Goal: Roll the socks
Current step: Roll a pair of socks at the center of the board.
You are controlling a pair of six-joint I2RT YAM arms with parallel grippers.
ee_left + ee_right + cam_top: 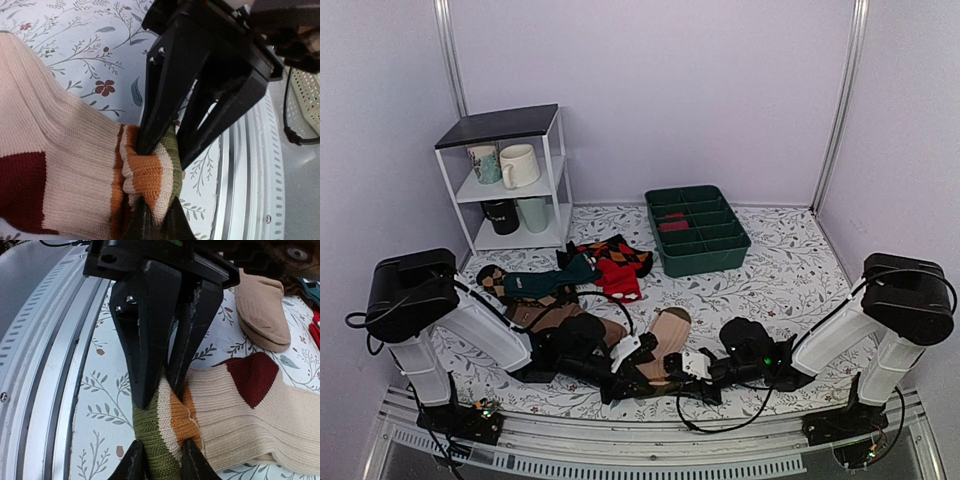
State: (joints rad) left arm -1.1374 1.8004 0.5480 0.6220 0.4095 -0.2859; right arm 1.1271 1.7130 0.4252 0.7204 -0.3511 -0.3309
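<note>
right gripper (162, 466): black fingertips pinch the olive stripe of beige ribbed knit sock (250, 425) | left gripper (161, 390): black, clamped on the striped cuff | maroon heel up | plain tan sock (262, 310) near, on white floral tablecloth (100, 405) | grey metal rail (45, 365) alongside

Enclosure from above. Pale lilac walls (700, 90) meet at the rear left behind a silver upright post (451, 60), and a second post (840, 100) stands at the right. The table (790, 280) carries a white cloth printed with grey leafy sprigs and small red flowers. At rear left, a white frame shelf unit (500, 125) with a dark top holds four mugs (520, 165), two per tier. A ribbed aluminium rail (670, 445) runs along the near edge. Lighting is even and diffuse.
</note>
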